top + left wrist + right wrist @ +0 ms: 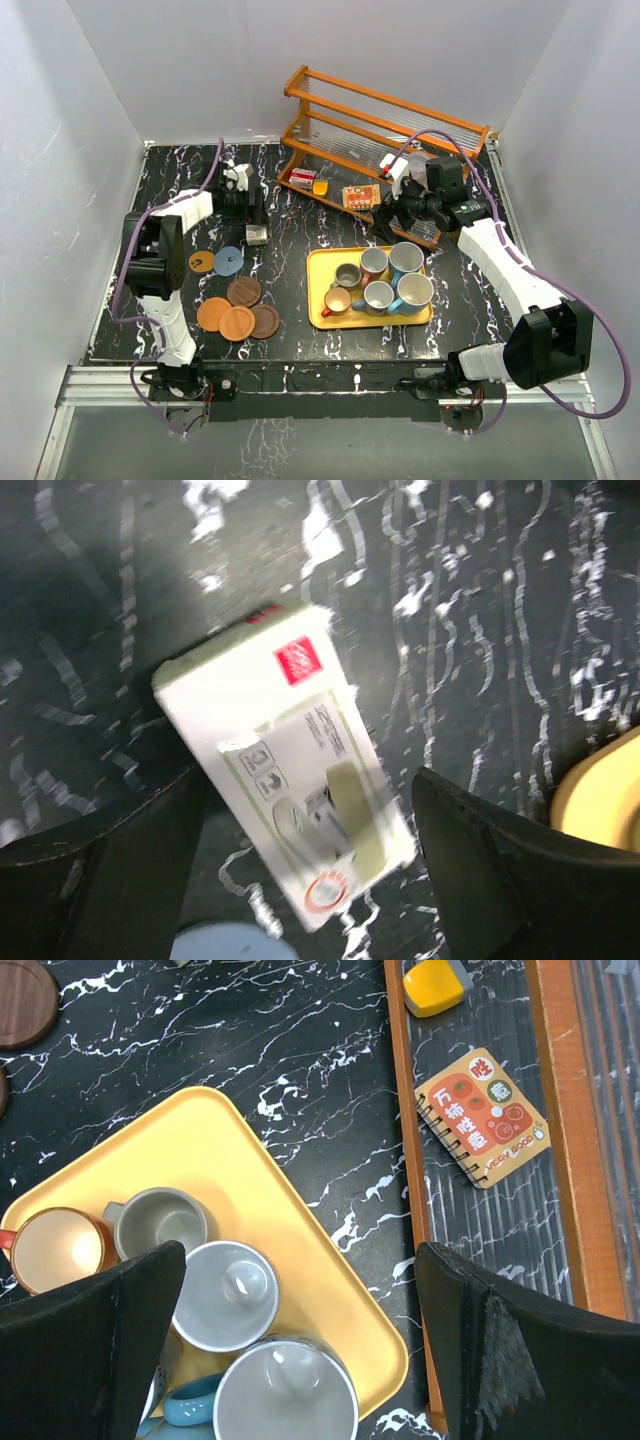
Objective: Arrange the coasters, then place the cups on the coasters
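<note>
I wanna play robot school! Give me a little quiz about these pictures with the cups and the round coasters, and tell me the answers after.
1. True or false: every one of the cups sits on the yellow tray.
2. Count them: how many coasters can you see in the top view?
3. Pick one: what lies between the fingers of the left gripper?
A. a white box
B. a blue mug
C. an orange coaster

Key: 1 true; 2 six; 3 A.
</note>
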